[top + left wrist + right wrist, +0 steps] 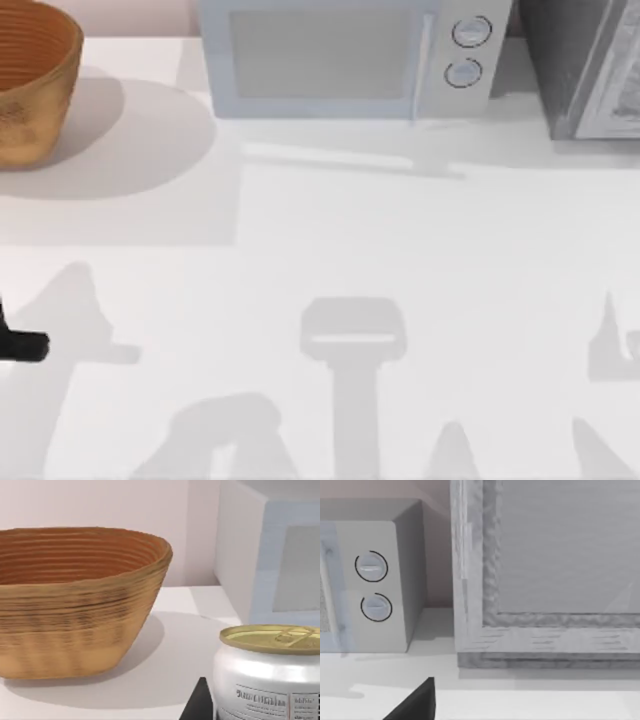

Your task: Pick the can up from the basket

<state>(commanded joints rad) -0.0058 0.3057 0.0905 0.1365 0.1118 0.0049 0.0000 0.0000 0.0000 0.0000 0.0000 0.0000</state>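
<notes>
Sitting outside the basket [75, 605], the can [267, 675] (upright).

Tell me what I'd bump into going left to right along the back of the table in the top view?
basket → microwave → grey framed box

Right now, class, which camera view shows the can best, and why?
The left wrist view: the can sits close up, its gold top and printed white side plain, outside the basket. The top view and the right wrist view add nothing about it.
</notes>
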